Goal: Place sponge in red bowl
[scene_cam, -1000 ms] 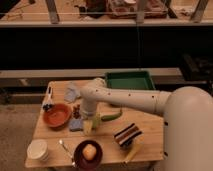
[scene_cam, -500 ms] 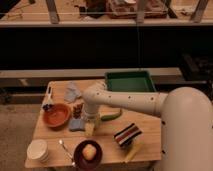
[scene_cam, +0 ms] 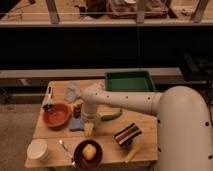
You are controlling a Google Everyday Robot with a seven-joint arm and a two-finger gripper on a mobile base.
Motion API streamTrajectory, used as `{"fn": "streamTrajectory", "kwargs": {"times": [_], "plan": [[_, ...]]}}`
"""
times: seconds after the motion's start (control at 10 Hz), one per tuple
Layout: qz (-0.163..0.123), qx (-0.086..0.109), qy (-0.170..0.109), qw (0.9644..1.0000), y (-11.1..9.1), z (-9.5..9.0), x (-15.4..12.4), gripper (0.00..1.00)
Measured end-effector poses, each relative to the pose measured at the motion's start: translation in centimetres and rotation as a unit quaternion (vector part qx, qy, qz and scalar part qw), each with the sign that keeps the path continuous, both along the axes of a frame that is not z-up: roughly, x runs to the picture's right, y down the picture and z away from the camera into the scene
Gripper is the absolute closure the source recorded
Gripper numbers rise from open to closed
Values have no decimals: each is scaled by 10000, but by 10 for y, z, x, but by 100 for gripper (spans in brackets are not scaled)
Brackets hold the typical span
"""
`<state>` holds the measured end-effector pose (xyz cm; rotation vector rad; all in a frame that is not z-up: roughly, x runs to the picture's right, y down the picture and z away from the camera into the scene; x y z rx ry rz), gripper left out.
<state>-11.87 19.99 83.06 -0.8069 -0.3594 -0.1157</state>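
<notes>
Gripper of white arm hangs over wooden surface, just right of round orange-red bowl, fingers spread. Small flat blue-grey sponge lies on surface just below gripper, near bowl's right rim.

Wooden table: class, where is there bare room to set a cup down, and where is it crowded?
Bare: the table between the maroon bowl and the striped block, and between that block and the green tray, though the arm crosses there. Crowded: the left, where the gripper hangs by the sponge, next to the red bowl.
</notes>
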Motion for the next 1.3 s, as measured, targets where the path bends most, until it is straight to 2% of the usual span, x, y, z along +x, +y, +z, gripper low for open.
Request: {"fn": "streamTrajectory", "kwargs": {"times": [0.5, 0.7, 0.8, 1.1, 1.3], "plan": [[14, 16, -69, 10000, -1, -1, -4, 22], [7, 63, -140, 9999, -3, -5, -4, 38], [2, 83, -186, 9998, -5, -7, -5, 43], [40, 117, -299, 9995, -7, -10, -6, 43], [287, 121, -400, 9987, -10, -11, -1, 43]]}}
